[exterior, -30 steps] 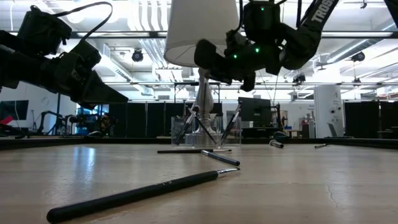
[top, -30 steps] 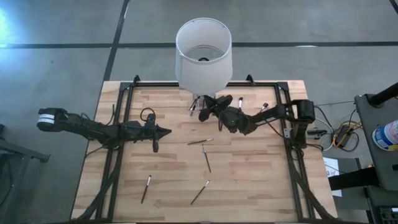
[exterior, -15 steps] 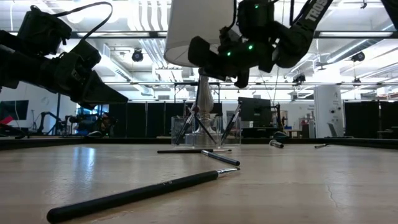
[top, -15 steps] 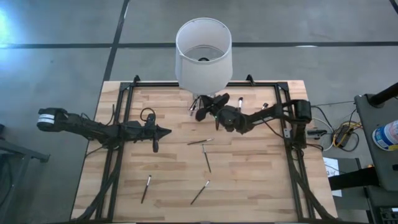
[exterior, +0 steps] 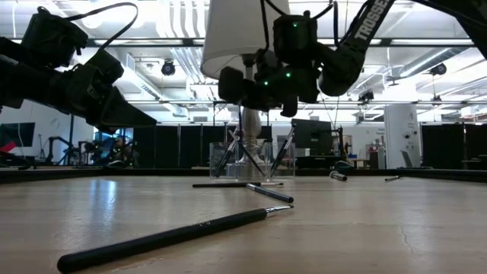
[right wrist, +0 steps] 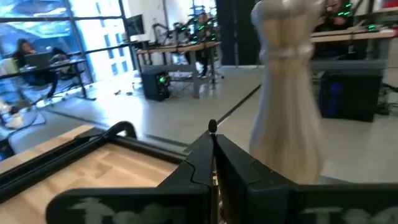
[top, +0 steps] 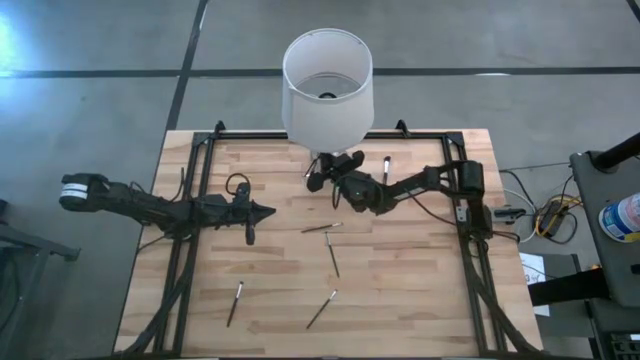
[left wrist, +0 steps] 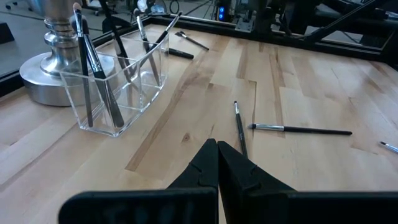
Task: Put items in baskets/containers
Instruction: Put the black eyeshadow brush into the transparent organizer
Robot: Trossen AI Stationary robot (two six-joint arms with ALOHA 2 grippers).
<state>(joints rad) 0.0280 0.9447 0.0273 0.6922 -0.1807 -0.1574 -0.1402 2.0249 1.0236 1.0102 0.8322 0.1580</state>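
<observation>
Nearest you, loose makeup brushes point(exterior: 171, 238) lie on the table point(top: 400, 290), well apart from the clear holder point(left wrist: 121, 87). Left gripper point(left wrist: 217, 163) waits clenched, empty. Right gripper point(right wrist: 212, 158) hangs over the holder by the lamp base point(right wrist: 287, 93), pinching a brush point(right wrist: 212, 127). Risk: you let go off-centre, it clips the rim or the brushes inside and drops outside.

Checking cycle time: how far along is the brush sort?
Done: several brushes stand in the clear holder. In hand: the right gripper is above the holder, shut on a brush. Left: about four brushes lie mid-table, such as one, one by the lamp. Left gripper waits shut, empty.
</observation>
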